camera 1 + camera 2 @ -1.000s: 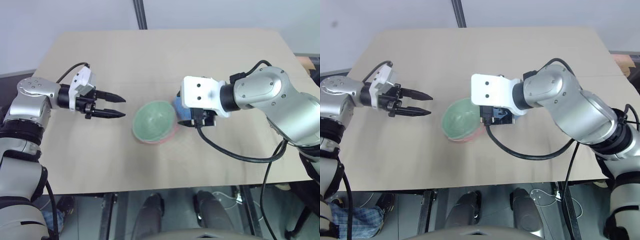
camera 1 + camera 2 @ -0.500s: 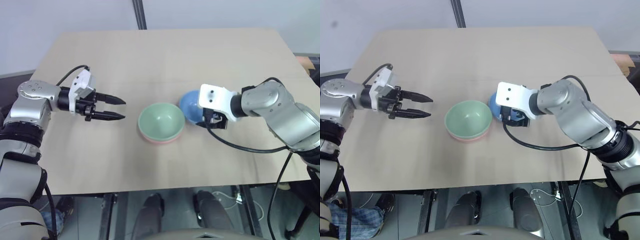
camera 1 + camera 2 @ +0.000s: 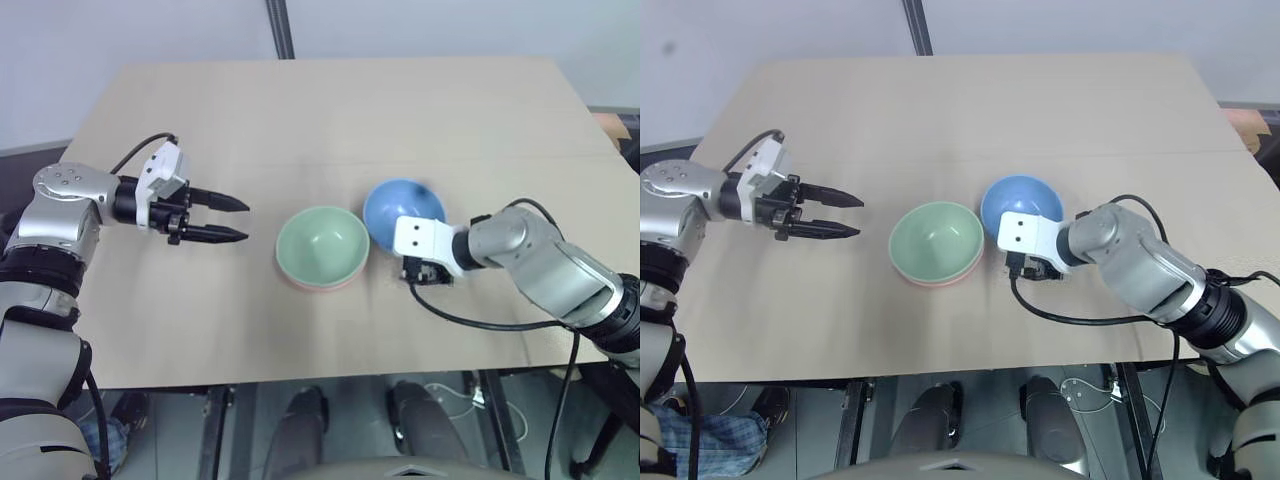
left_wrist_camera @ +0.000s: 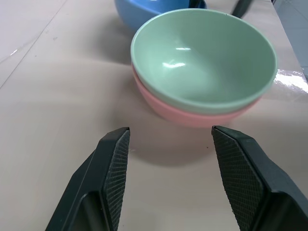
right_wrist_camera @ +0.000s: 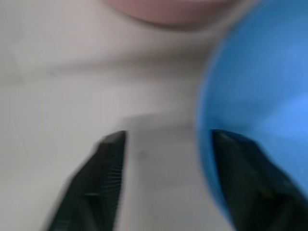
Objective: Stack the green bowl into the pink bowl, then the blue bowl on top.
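No writing is seen on any bowl. The green bowl (image 3: 322,243) is nested in the pink bowl (image 4: 192,113) mid-frame, the blue bowl (image 3: 402,208) just right. The left gripper (image 3: 238,220) is spread, empty; the right gripper (image 5: 166,144) is parted beside blue, grip can't be told.

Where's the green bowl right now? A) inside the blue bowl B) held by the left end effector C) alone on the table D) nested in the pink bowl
D: the green bowl sits nested in the pink bowl, whose rim shows just beneath it, while the blue bowl stands beside them on the table.
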Controlling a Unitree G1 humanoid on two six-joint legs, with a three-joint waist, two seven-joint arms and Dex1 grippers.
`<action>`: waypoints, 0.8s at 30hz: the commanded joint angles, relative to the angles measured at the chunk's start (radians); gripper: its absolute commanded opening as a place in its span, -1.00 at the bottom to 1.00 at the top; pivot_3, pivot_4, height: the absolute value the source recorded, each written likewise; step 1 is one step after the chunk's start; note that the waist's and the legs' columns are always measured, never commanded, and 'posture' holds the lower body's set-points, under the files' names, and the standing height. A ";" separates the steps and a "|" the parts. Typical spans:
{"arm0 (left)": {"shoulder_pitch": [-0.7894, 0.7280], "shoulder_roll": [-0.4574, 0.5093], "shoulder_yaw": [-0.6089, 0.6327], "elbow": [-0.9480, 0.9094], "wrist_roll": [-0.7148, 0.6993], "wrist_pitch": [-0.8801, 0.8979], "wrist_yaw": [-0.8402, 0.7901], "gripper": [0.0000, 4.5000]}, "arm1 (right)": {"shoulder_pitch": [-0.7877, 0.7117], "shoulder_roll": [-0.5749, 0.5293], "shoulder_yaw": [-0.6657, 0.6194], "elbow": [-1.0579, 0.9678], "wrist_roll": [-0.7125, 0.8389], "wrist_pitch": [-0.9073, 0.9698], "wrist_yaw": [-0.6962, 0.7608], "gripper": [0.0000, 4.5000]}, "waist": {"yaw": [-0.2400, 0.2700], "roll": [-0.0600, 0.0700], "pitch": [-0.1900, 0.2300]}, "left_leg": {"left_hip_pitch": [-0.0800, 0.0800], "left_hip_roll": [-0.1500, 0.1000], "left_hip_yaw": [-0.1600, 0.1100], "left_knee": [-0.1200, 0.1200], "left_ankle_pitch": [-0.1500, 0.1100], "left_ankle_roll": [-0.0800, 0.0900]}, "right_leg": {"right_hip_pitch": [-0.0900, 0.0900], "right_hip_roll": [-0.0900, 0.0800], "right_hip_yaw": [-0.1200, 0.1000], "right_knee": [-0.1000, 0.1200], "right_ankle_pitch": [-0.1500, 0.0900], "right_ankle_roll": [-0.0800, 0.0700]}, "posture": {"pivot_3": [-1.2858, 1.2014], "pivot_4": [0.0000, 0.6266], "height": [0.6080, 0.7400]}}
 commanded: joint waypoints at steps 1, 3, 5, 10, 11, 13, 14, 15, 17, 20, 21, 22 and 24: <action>0.003 0.023 0.021 -0.022 -0.023 0.003 -0.004 0.29 | 0.002 -0.002 -0.020 0.001 -0.030 -0.034 -0.003 -0.56 | 0.000 0.000 0.000 | 0.000 0.000 0.000 0.000 0.000 0.000 | 0.000 0.000 0.000 0.000 0.000 0.000 | 0.03 -0.52 1.00; 0.003 0.021 0.021 -0.023 -0.021 0.003 -0.004 0.29 | 0.003 0.004 -0.029 0.009 -0.039 -0.045 -0.005 -0.92 | 0.001 0.000 0.000 | 0.000 0.000 0.000 0.000 0.000 0.000 | 0.000 0.000 0.000 0.000 0.000 0.000 | 0.03 -0.52 1.00; 0.002 0.019 0.021 -0.021 -0.020 0.003 -0.004 0.29 | 0.000 0.015 -0.045 0.018 -0.048 -0.051 -0.012 -0.98 | 0.000 -0.002 -0.001 | 0.000 0.000 0.000 0.000 0.000 0.000 | 0.000 0.000 0.000 0.000 0.000 0.000 | 0.03 -0.52 1.00; -0.007 0.006 0.020 -0.012 -0.012 0.000 -0.004 0.29 | -0.002 0.086 -0.134 0.058 -0.051 -0.092 -0.065 -0.98 | 0.000 -0.002 -0.001 | 0.000 0.000 0.000 0.000 0.000 0.000 | 0.000 0.000 0.000 0.001 0.000 0.000 | 0.03 -0.52 1.00; -0.008 0.004 0.020 -0.011 -0.012 -0.001 -0.004 0.29 | -0.004 0.114 -0.173 0.064 -0.041 -0.111 -0.086 -0.98 | -0.001 -0.002 -0.001 | 0.000 0.000 0.000 0.000 0.000 0.000 | 0.000 0.000 0.000 0.001 0.000 0.000 | 0.03 -0.52 1.00; -0.011 -0.001 0.018 -0.007 -0.009 -0.002 -0.004 0.29 | -0.019 0.150 -0.212 0.075 -0.063 -0.167 -0.131 -0.98 | 0.000 -0.002 -0.001 | 0.000 0.000 0.000 0.000 0.000 0.000 | 0.000 0.000 0.000 0.001 0.000 0.000 | 0.03 -0.52 1.00; -0.014 -0.003 0.017 -0.004 -0.008 -0.002 -0.004 0.29 | -0.037 0.162 -0.217 0.083 -0.066 -0.157 -0.132 -0.98 | 0.000 -0.002 -0.001 | 0.000 0.000 0.000 0.000 0.000 0.000 | 0.000 0.000 0.000 0.001 0.000 0.000 | 0.03 -0.52 1.00; -0.016 -0.004 0.016 -0.002 -0.006 -0.003 -0.004 0.29 | -0.048 0.193 -0.258 0.080 -0.048 -0.151 -0.149 -0.98 | 0.000 -0.002 -0.001 | 0.000 0.000 0.000 0.000 0.000 0.000 | 0.000 0.000 0.000 0.001 0.000 0.000 | 0.03 -0.52 1.00; -0.019 -0.007 0.015 0.004 -0.003 -0.005 -0.004 0.29 | -0.095 0.274 -0.352 0.098 -0.007 -0.075 -0.198 -0.98 | -0.001 -0.002 -0.001 | 0.000 0.000 0.000 0.000 0.000 0.000 | 0.000 0.000 0.000 0.000 0.000 0.000 | 0.03 -0.52 1.00; -0.021 -0.008 0.014 0.010 0.001 -0.007 -0.004 0.29 | -0.146 0.360 -0.455 0.092 0.080 -0.014 -0.200 -0.98 | -0.001 -0.002 -0.001 | 0.000 0.000 0.000 0.000 0.000 0.000 | 0.000 0.000 0.000 0.001 0.000 0.000 | 0.03 -0.52 1.00; -0.023 -0.008 0.014 0.013 0.003 -0.009 -0.004 0.29 | -0.162 0.392 -0.490 0.076 0.130 0.054 -0.192 -0.98 | 0.000 -0.002 -0.001 | 0.000 0.000 -0.001 0.000 0.000 0.000 | 0.000 0.000 0.000 0.001 0.000 0.000 | 0.03 -0.52 1.00; -0.024 -0.009 0.013 0.015 0.004 -0.010 -0.004 0.29 | -0.173 0.412 -0.512 0.065 0.165 0.106 -0.189 -0.98 | 0.000 -0.002 -0.001 | 0.000 0.000 -0.001 0.000 0.000 0.000 | 0.000 0.000 -0.001 0.001 0.000 0.000 | 0.03 -0.52 1.00; -0.029 -0.012 0.013 0.024 0.009 -0.012 -0.004 0.29 | -0.189 0.481 -0.559 0.019 0.262 0.250 -0.181 -0.98 | -0.001 -0.002 -0.001 | 0.000 0.000 -0.001 0.000 0.000 0.000 | 0.000 0.000 -0.001 0.001 0.000 0.000 | 0.03 -0.52 1.00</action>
